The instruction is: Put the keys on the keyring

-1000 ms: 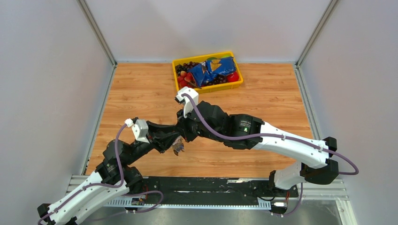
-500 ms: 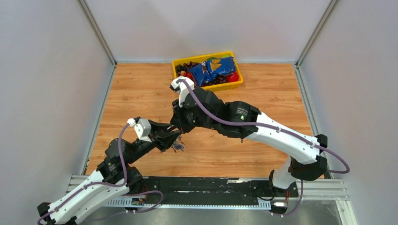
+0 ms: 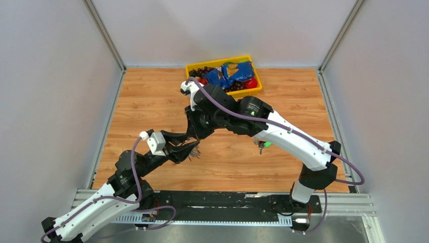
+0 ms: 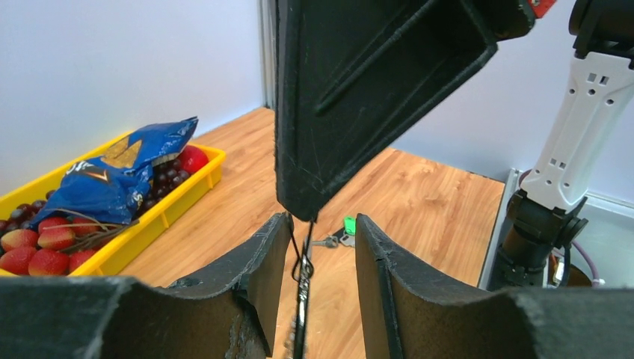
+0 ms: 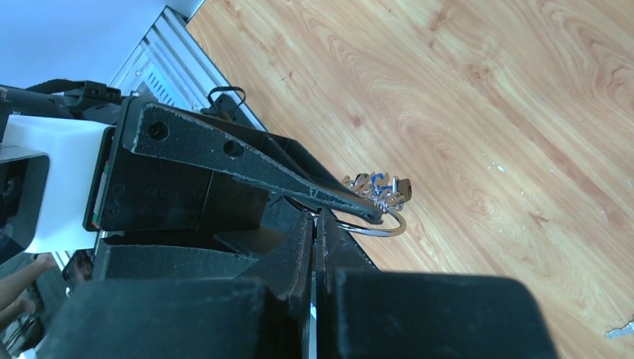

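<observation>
The keyring (image 3: 194, 153), a thin silver wire ring hung with small blue- and black-tagged keys, hangs between both grippers above the table's front middle. My right gripper (image 3: 195, 137) is shut on its wire (image 5: 389, 228) at the jaw tips (image 5: 317, 217). My left gripper (image 3: 190, 146) is open, its fingers (image 4: 254, 262) apart on either side of the ring, which shows edge-on (image 4: 302, 288). One left finger (image 5: 247, 161) hides part of the ring in the right wrist view. The loose keys (image 3: 263, 145), one with a green tag (image 4: 348, 224), lie on the wood to the right.
A yellow tray (image 3: 257, 90) at the back holds a blue snack bag (image 3: 230, 76), strawberries and dark grapes; it also shows in the left wrist view (image 4: 164, 213). The right arm's base (image 4: 546, 224) stands at the near edge. Grey walls enclose the table.
The right arm has swung back and left, uncovering the green-tagged keys on the table. The left gripper has dropped slightly toward the front. The keyring stays between the two grippers.
</observation>
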